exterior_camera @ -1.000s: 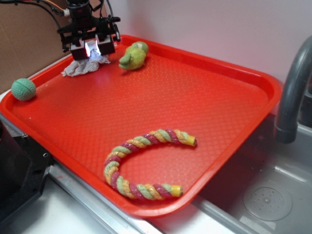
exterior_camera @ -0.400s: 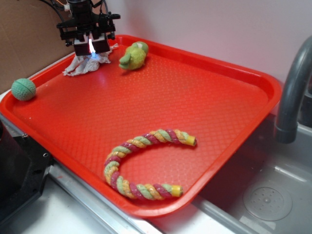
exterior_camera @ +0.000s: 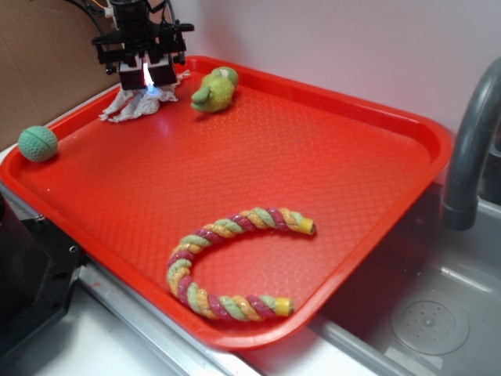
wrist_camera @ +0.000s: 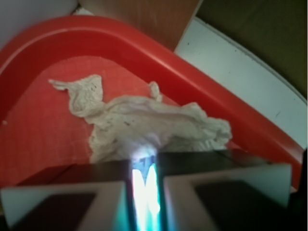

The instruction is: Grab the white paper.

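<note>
Rope toy (exterior_camera: 231, 262): we see a braided, curved cord, idle on the near tray.
Tray (exterior_camera: 376, 149): red pebbled plastic, raised rim.
Gripper (exterior_camera: 146, 81): we judge it clenched on a fold (the wrist view shows the jaws nearly meeting).
White paper (exterior_camera: 133, 105): thin, wrinkled wad, ragged edges, in the far corner.

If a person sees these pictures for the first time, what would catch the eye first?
Probably the big red tray that fills the exterior view, beside a sink. Next, the striped rope toy curled near its front edge. Then the gripper at the far left corner, closed on the white paper, with a bright glow between its fingers; a green plush toy lies just beside it.
</note>
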Available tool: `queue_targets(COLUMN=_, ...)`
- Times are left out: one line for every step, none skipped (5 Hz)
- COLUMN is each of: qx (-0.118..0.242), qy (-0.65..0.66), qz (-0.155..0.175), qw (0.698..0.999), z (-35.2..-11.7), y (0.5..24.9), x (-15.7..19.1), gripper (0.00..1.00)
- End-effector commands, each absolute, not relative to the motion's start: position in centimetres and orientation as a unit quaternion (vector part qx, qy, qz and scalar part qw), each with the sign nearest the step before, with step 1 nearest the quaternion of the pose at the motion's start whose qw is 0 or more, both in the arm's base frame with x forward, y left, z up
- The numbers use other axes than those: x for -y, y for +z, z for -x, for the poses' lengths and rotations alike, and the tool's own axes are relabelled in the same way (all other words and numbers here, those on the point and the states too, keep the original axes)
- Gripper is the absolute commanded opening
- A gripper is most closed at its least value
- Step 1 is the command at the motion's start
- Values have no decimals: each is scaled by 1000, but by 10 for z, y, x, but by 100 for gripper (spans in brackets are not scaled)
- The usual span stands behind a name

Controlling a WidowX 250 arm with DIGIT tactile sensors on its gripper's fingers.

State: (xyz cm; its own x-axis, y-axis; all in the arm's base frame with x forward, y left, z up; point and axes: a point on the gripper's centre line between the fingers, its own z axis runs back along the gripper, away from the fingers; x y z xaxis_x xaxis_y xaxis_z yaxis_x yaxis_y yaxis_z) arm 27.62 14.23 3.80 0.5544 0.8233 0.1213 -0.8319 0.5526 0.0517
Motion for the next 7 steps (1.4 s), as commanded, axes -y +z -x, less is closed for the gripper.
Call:
queue_targets(qx=67, qy=482, qz=-50, qw=872, z=-276, y=55, x=-161, gripper=100)
queue_targets(qx=65, qy=483, qz=-47, qw=872, z=-276, y=54, x=-162, gripper=100)
queue_targets(qx=61, qy=486, qz=-43, qw=871, z=-276, y=53, x=-164, gripper=100)
queue_targets(qx=54, qy=490, qz=-38, qw=869, z=-276, y=51, x=-168, gripper=100)
queue_targets(qx=52, qy=489, qz=-36, qw=870, z=-276, y=50, x=-168, gripper=100)
queue_targets(qx=32, qy=482, qz=-30, qw=875, z=-280, y=45, x=-169, gripper=100)
queue_targets(qx=25, qy=483, qz=-26, qw=875, z=-283, y=39, x=-171, gripper=100)
